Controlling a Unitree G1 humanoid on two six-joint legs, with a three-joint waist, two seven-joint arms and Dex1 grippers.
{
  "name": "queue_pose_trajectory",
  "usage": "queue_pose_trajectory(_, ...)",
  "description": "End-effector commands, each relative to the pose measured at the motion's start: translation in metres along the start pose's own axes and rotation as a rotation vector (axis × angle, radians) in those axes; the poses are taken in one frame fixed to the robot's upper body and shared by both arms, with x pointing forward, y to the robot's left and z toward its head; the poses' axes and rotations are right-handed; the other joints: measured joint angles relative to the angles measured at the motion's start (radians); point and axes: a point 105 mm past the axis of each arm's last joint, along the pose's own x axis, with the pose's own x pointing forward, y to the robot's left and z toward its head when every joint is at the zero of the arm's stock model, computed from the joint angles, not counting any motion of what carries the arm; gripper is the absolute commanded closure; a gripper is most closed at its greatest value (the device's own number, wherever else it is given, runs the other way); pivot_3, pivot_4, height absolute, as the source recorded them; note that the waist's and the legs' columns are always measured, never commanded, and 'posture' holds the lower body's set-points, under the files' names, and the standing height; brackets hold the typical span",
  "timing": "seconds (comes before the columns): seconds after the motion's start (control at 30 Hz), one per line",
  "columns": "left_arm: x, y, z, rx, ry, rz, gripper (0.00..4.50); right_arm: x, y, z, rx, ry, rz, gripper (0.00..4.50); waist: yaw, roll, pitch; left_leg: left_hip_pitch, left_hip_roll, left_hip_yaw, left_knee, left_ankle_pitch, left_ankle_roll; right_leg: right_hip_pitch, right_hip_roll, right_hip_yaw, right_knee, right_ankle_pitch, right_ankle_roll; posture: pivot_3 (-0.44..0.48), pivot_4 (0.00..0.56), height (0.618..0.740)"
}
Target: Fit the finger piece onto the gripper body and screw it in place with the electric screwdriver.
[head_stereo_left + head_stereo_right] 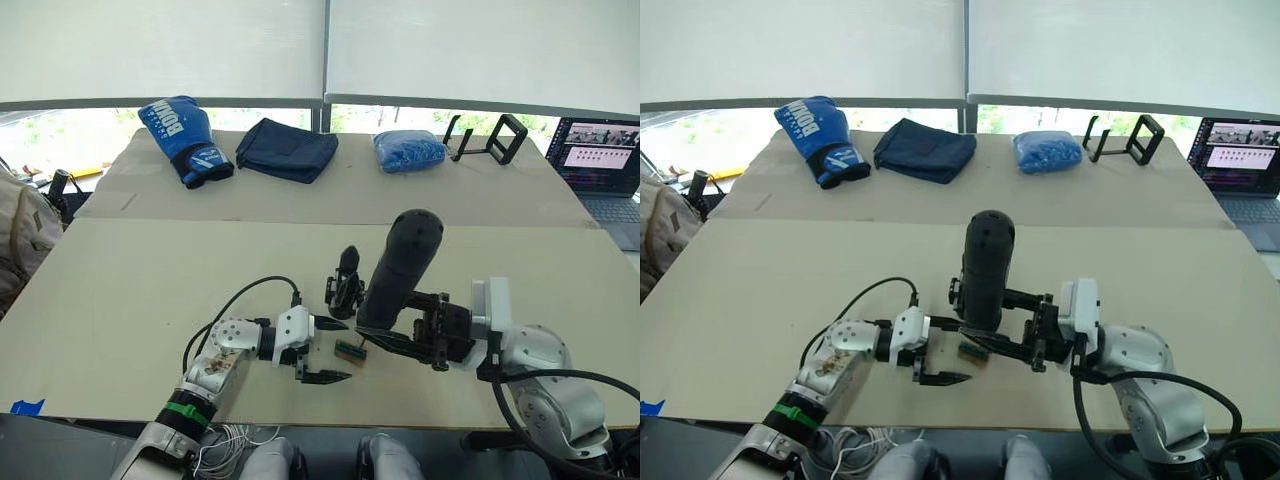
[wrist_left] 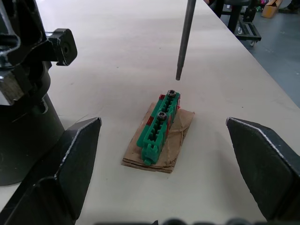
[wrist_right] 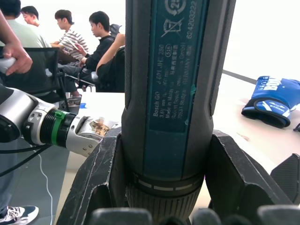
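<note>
The electric screwdriver (image 1: 402, 268) stands nearly upright in my right hand (image 1: 415, 335), whose two fingers are clamped round its barrel just above the collar, as the right wrist view shows. Its thin metal bit (image 2: 184, 38) hangs tip-down just above the small green block (image 2: 159, 126), which sits on a scrap of brown card and carries two screws head-up. The bit's tip is close to the farther screw but not touching it.

My left hand (image 1: 318, 350) rests low on the table (image 1: 120, 300) with its fingers spread wide and nothing between them, the green block lying ahead of it in the gap. The gripper body (image 1: 344, 287) stands on the table at about 11 o'clock from the block, just beside the screwdriver. I cannot make out whether the finger piece is already seated on it; the views are too small or too partial to tell.

I judge this to be the screw-pickup step: the driver is being brought down to take a screw from the block before any fastening starts. The next move calls for lowering the bit straight into that screw head, keeping the tool vertical so it seats. Afterwards the screw must travel toward 11 o'clock to the gripper body, and my empty left hand looks best used to steady that.
</note>
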Motion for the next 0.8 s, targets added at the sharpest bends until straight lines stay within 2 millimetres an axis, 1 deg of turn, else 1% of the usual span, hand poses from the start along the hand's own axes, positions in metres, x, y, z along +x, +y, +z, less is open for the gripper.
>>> queue_pose_trajectory(0.03,0.0089,-0.0135,-0.0178,-0.067,0.034,-0.040,0.00,0.0012,-0.0034,0.0112,-0.083,-0.021,0.001,2.56,0.001,0.000,0.000,0.000,0.000,0.000,0.000,0.000,0.000,0.000,0.000,0.000,0.000,0.000,0.000,0.000,0.150,0.740)
queue_pose_trajectory(0.13,0.0090,-0.0137,-0.0185,-0.068,0.034,-0.040,0.00,0.0010,-0.0019,0.0077,-0.081,-0.009,0.017,2.56,0.002,0.000,0.000,0.000,0.000,0.000,0.000,0.000,0.000,0.000,-0.001,0.000,0.000,0.000,0.000,0.000,0.150,0.740)
queue_pose_trajectory(0.53,0.0097,-0.0145,-0.0201,-0.069,0.040,-0.046,0.00,0.0011,0.0002,0.0122,-0.076,-0.028,0.028,2.56,0.003,0.000,0.000,0.000,-0.001,0.000,0.000,0.000,0.001,0.000,-0.002,0.000,0.000,0.000,0.001,0.000,0.150,0.740)
queue_pose_trajectory(0.8,0.0108,-0.0139,-0.0198,-0.070,0.041,-0.047,0.00,-0.0005,0.0007,0.0087,-0.070,-0.007,0.028,2.56,0.004,0.000,0.000,0.000,-0.001,0.000,0.000,-0.001,0.001,0.000,-0.002,0.000,-0.001,0.000,0.001,0.000,0.150,0.740)
